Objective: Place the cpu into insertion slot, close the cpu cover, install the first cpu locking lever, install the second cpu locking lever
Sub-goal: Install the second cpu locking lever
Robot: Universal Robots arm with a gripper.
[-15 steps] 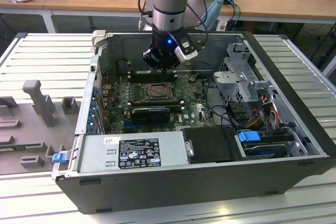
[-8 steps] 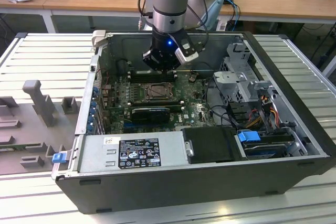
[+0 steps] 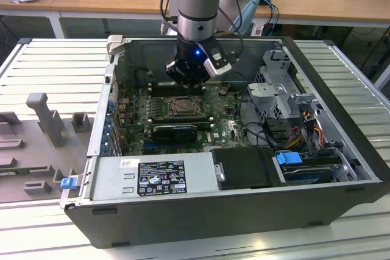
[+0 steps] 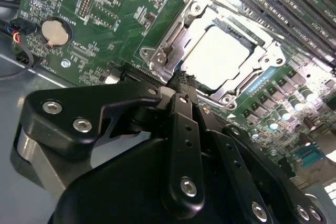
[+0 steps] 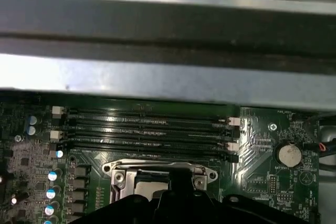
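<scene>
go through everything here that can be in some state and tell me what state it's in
cpu: seated flat in the insertion slot.
cpu cover: closed down around the cpu.
claw: fingers together, empty, at the socket's edge.
computer case: lying on its side, panel off.
memory slots: empty.
coin battery: seated in its holder.

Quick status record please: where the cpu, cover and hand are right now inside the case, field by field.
cpu: pale chip seated in the insertion slot
cpu cover: metal frame lying down around the chip, chip showing through its window
hand: over the socket's edge, empty, fingers together
hand in the exterior view: above the motherboard, inside the open case
memory slots: beside the socket
</scene>
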